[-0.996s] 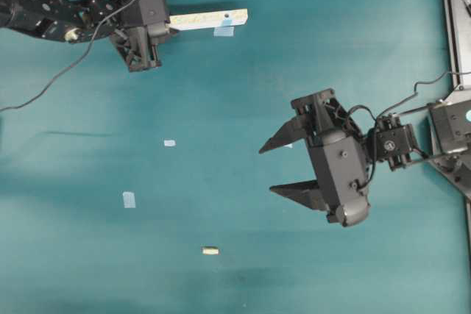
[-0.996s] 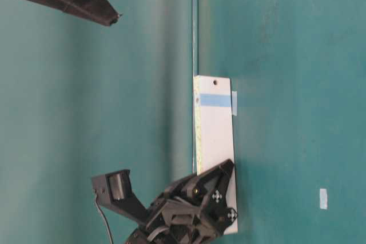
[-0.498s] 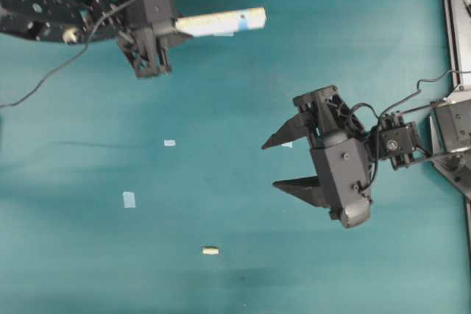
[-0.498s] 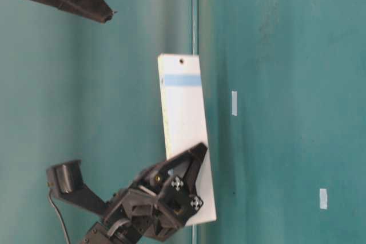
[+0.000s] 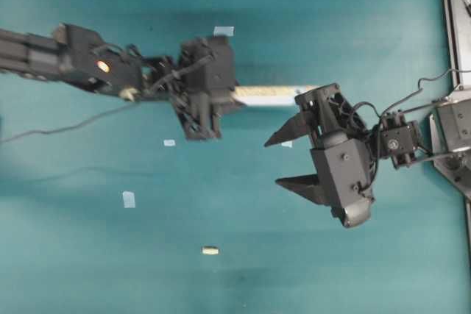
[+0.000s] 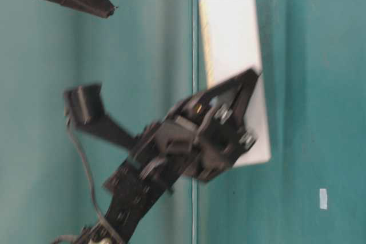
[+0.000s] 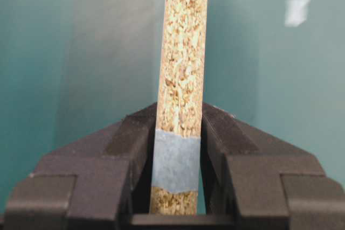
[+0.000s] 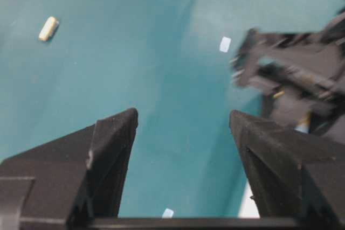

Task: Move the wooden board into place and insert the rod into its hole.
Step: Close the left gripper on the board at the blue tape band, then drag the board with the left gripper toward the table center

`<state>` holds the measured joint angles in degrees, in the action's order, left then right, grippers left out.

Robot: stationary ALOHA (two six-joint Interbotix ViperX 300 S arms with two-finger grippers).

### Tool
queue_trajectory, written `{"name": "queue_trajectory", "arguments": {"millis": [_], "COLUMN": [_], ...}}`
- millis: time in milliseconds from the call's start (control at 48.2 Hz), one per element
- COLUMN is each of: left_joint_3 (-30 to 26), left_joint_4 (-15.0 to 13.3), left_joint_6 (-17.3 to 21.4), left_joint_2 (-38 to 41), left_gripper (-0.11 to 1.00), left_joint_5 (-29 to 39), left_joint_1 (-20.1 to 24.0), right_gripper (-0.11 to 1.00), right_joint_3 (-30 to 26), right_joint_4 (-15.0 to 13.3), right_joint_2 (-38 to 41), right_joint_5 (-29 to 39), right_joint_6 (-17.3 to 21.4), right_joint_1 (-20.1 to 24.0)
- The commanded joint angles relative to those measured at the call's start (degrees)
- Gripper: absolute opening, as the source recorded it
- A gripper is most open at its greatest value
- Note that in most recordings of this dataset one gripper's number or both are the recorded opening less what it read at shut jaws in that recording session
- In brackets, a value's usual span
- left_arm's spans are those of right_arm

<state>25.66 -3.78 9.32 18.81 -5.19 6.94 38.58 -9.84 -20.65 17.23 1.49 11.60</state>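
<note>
The wooden board [image 5: 268, 95] is lifted off the teal table, and my left gripper [image 5: 219, 98] is shut on its left end. The board's far end reaches the upper side of my right gripper [image 5: 272, 161]. In the left wrist view the board's chipboard edge [image 7: 183, 52], with a strip of blue tape, stands between the closed fingers [image 7: 135, 144]. From table level the board [image 6: 231, 38] rises above the blurred left gripper [image 6: 229, 124]. My right gripper [image 8: 182, 114] is open with nothing in it. The rod [image 5: 210, 251] lies alone near the front, and it also shows as the rod [image 8: 48, 28] in the right wrist view.
Pale-blue tape squares lie on the table: one tape square [image 5: 224, 31] at the back, another square [image 5: 169, 143] mid-left, a third tape piece [image 5: 129, 199] lower left. A dark frame [image 5: 450, 5] runs along the right edge. A cable [image 5: 59, 129] trails under the left arm.
My left arm has carried the board away from the back tape mark, forward and to the right, toward the table's middle. The right gripper has stayed open and drifted only slightly.
</note>
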Motion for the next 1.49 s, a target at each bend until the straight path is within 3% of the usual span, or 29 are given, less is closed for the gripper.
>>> {"name": "queue_trajectory", "arguments": {"millis": [0, 373, 685, 1390, 1473], "left_joint_3": [-4.3, -15.0, -22.0, -22.5, -22.6], "left_joint_4": [-0.1, -0.1, 0.0, 0.1, 0.1], "left_joint_6": [-1.9, -9.3, -10.1, -9.4, -9.2], "left_joint_2": [1.0, 7.9, 12.0, 12.6, 12.2], "left_gripper": [0.22, 0.22, 0.22, 0.22, 0.42], "left_joint_5": [-0.4, 0.4, 4.5, 7.1, 7.1], "left_joint_1": [-1.0, -4.7, -6.5, -6.5, -6.8], "right_gripper": [0.81, 0.81, 0.81, 0.81, 0.81], "right_joint_3": [-1.5, -1.4, -1.2, -0.6, -0.4], "right_joint_4": [-0.1, -0.1, -1.3, -1.6, -1.6], "right_joint_2": [-1.0, -1.1, -1.0, -0.8, -0.7], "right_joint_5": [-0.2, -0.2, -0.3, -0.4, -0.4], "right_joint_6": [0.0, 0.0, 0.0, 0.0, 0.0], "right_joint_1": [0.0, 0.0, 0.0, 0.0, 0.0]}}
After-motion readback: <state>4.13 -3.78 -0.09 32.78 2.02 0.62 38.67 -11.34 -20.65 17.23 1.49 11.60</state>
